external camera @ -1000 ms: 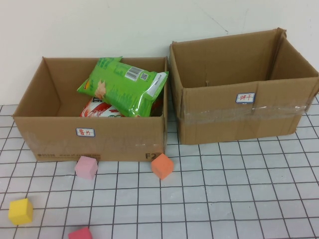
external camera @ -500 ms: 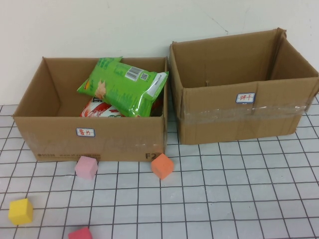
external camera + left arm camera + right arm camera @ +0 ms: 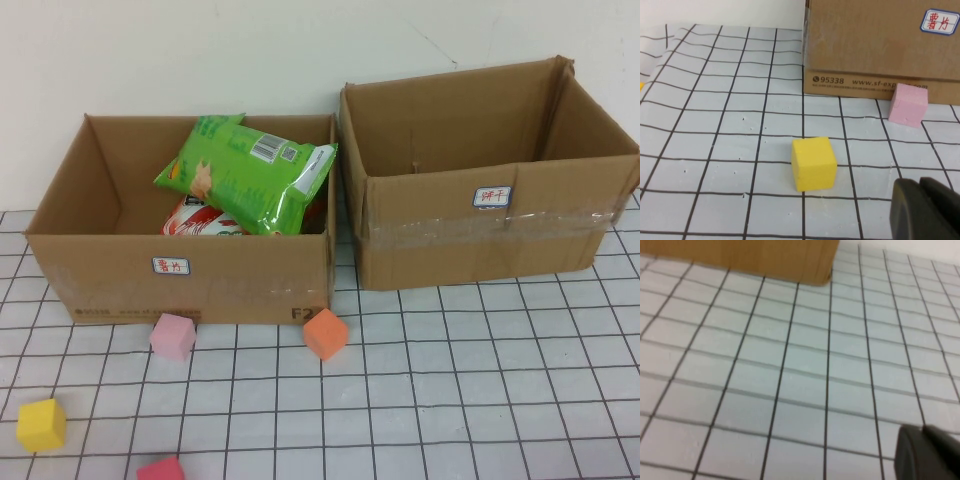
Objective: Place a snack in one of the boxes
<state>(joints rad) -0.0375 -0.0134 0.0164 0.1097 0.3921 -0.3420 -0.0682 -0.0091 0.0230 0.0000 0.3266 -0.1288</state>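
A green snack bag (image 3: 250, 172) lies tilted in the left cardboard box (image 3: 110, 270), on top of a red and white snack bag (image 3: 195, 217). The right cardboard box (image 3: 560, 235) shows no contents. Neither gripper shows in the high view. In the left wrist view my left gripper (image 3: 923, 209) is shut and empty, low over the gridded mat near a yellow cube (image 3: 813, 163), in front of the left box (image 3: 875, 45). In the right wrist view my right gripper (image 3: 926, 455) is shut and empty over bare mat, with a box corner (image 3: 790, 257) beyond it.
Foam cubes lie on the mat in front of the left box: pink (image 3: 172, 336), orange (image 3: 325, 333), yellow (image 3: 41, 424) and red (image 3: 160, 469) at the front edge. The pink cube (image 3: 908, 104) also shows in the left wrist view. A white wall stands behind the boxes.
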